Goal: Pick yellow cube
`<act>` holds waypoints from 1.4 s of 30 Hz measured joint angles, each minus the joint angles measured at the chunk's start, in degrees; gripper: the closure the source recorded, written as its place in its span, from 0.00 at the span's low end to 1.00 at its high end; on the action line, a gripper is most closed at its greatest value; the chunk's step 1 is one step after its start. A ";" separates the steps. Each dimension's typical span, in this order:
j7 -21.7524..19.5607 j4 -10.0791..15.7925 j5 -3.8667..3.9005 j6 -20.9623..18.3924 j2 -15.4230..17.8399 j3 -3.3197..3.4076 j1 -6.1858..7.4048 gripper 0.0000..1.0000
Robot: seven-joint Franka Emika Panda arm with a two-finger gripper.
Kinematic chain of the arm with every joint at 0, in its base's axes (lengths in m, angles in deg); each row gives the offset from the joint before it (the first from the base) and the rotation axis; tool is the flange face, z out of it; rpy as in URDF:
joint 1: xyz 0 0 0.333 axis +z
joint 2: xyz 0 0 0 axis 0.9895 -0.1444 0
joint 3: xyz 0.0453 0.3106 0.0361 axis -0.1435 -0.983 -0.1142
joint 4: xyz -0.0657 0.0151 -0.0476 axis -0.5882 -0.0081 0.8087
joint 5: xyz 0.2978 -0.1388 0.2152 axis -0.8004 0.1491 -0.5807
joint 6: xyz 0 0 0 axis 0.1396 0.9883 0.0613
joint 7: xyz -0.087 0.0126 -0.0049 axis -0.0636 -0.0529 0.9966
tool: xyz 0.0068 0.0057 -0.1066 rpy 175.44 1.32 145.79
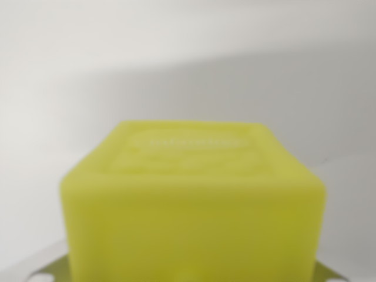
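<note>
We see only 2 pale metal gripper point(191, 276) parts at the bottom corners; jaw state cannot be determined. The yellow cube point(191, 205) sits very near the camera, blurred, filling the lower centre, top face tilted away. It shows no long axis. Behind lies a white surface point(188, 59).

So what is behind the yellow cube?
Behind the yellow cube only a plain white surface shows, with a soft grey shadow. What lies directly behind and under it is covered.
</note>
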 joint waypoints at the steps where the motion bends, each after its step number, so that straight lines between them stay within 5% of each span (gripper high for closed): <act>1: 0.01 0.06 -0.02 -0.25 0.30 0.00 0.00 1.00; 42: 0.47 0.12 -0.71 -11.56 11.64 0.00 0.09 1.00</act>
